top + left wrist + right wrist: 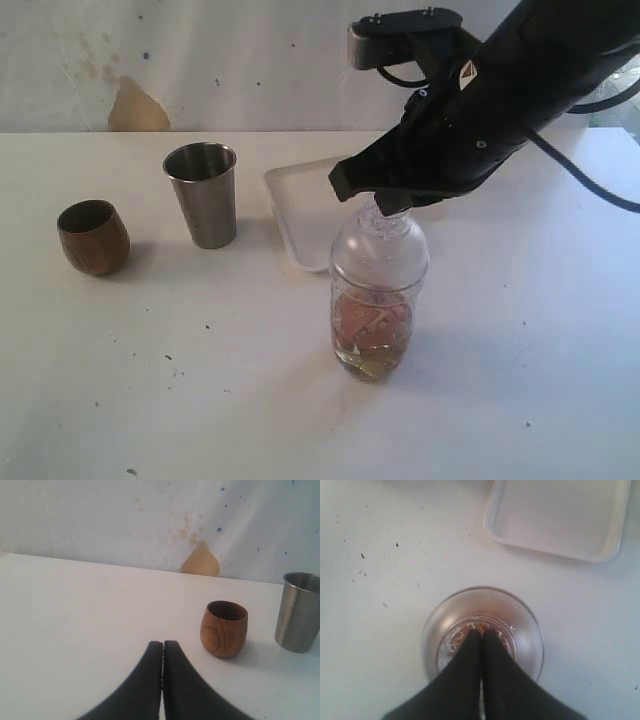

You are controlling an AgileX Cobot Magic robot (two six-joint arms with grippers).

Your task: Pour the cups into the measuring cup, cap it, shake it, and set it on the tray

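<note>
The clear measuring cup stands at mid-table with brownish liquid and bits in its bottom. The dome cap sits on it. My right gripper is shut, its tips together right over the cap's small neck, with nothing between them. The white tray lies just behind the cup. The brown wooden cup and the steel tumbler stand upright at the left. My left gripper is shut and empty, well above the table, a short way from the wooden cup.
A white wall with a tan patch closes off the back of the table. Dark specks dot the tabletop in front of the cups. The right arm's black body and cables hang over the tray's right side.
</note>
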